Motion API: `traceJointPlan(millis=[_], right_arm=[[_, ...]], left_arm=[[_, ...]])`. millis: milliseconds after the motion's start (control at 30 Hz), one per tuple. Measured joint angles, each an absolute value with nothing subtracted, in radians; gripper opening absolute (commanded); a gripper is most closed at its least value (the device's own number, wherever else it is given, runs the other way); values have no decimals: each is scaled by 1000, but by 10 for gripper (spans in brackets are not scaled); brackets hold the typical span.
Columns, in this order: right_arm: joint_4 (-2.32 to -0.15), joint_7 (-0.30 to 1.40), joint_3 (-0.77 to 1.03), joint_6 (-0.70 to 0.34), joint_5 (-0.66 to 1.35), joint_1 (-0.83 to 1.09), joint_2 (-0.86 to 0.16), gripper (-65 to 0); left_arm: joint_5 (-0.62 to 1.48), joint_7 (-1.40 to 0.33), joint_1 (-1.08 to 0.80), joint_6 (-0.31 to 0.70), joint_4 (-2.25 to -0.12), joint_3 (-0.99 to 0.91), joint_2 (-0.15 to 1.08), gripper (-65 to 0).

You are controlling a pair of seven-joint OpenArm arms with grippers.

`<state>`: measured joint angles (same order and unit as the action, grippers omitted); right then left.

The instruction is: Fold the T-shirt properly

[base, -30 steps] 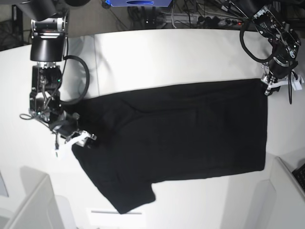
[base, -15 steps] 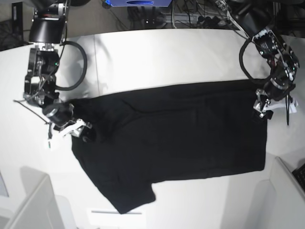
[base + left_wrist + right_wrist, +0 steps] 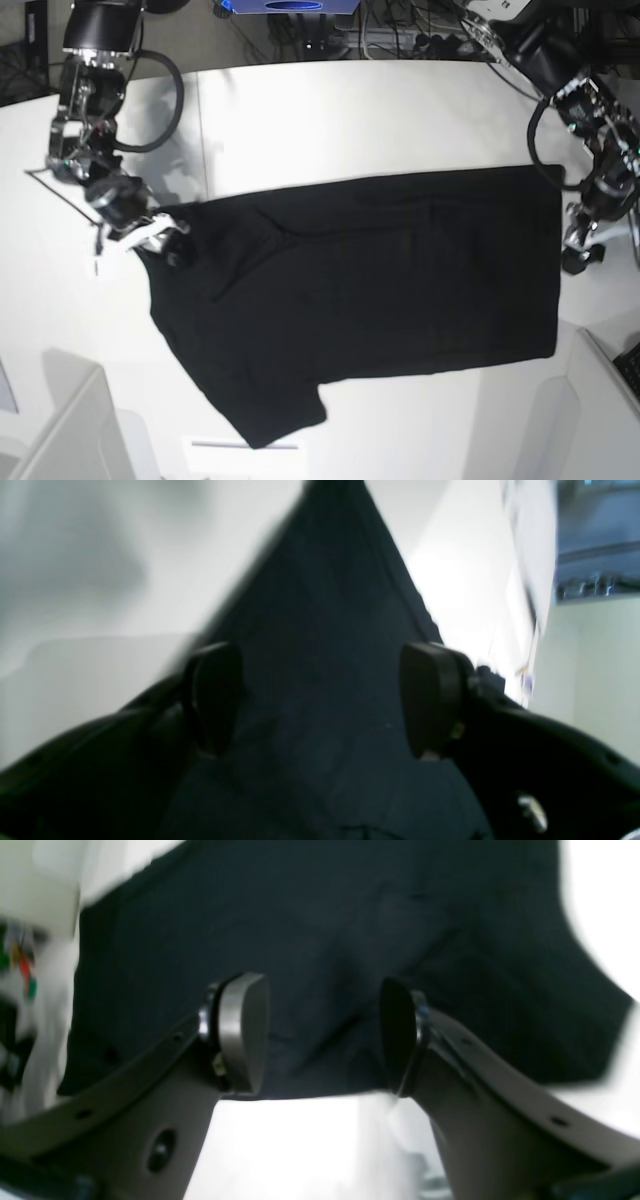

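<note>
A white table (image 3: 330, 110) with cables and a power strip (image 3: 440, 42) behind it

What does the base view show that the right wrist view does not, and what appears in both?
Only the base view shows the whole T-shirt spread flat on the white table, one sleeve pointing toward the near edge, and the left gripper beside the shirt's edge, with both arms. Only the right wrist view shows the right gripper close up, its jaws standing apart with dark cloth visible between the fingers. Both views share the black shirt, the table and the right gripper at the shirt's edge.
</note>
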<state>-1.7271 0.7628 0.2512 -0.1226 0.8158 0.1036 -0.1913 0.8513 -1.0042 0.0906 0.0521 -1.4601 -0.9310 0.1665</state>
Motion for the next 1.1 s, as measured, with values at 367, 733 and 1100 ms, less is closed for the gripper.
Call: traceJointPlan(millis=[367,733,1100], right_arm=[[-1741,755,480,-18,806,221,-60,-315],[-1663,760,474,-19,806,212,-38,-293],[-1637,750,482,-19,809,185,-44,-291]], left_arm=[[1009,-995,-333,290,-1588,-1072,149,-179],[859,-818,-300,370,-1542,-915,88,-179],[864,-796,-183,374,-1388,-915,93,-181]])
